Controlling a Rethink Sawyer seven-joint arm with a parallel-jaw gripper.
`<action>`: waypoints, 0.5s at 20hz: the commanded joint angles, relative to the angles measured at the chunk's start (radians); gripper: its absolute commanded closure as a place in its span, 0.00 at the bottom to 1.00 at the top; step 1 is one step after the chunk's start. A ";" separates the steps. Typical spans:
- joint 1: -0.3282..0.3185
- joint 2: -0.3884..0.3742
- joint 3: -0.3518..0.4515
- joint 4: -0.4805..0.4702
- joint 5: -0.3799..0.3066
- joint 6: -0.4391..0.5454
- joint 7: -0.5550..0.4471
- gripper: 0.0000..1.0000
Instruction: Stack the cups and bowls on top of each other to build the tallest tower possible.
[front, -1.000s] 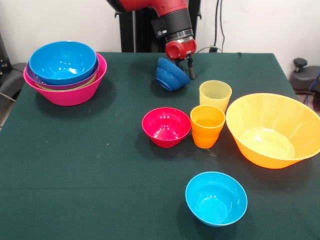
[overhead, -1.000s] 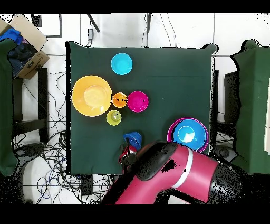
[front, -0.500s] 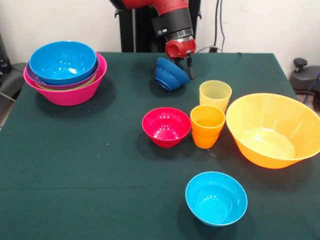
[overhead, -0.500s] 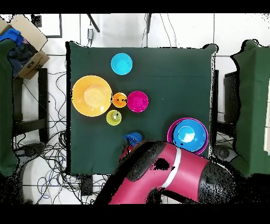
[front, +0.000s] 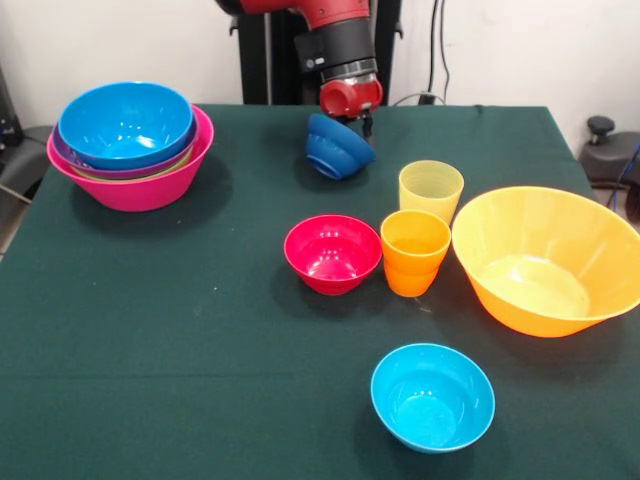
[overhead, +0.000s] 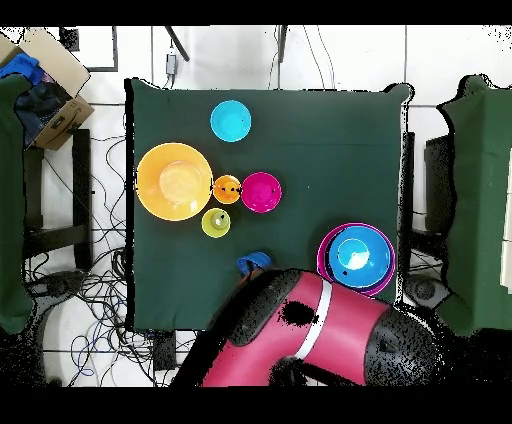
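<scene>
Tower (front: 130, 140) of four nested bowls stands at the worktop's far-left corner; claw (front: 352, 122) pinches the tilted dark blue bowl (front: 338, 148), five pieces unstacked.

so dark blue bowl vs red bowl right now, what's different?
The dark blue bowl is tilted in the gripper, still resting against the table; the red bowl sits upright on the cloth, free. The dark blue one is near the far edge, while the red one is mid-table, beside the orange cup. Both are small, round and glossy.
</scene>
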 joint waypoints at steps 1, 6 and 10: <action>0.007 -0.001 -0.012 -0.323 0.096 0.130 0.138 0.00; -0.007 -0.017 0.008 -0.365 0.041 0.221 0.152 0.00; -0.009 -0.013 0.010 -0.382 0.014 0.229 0.157 0.00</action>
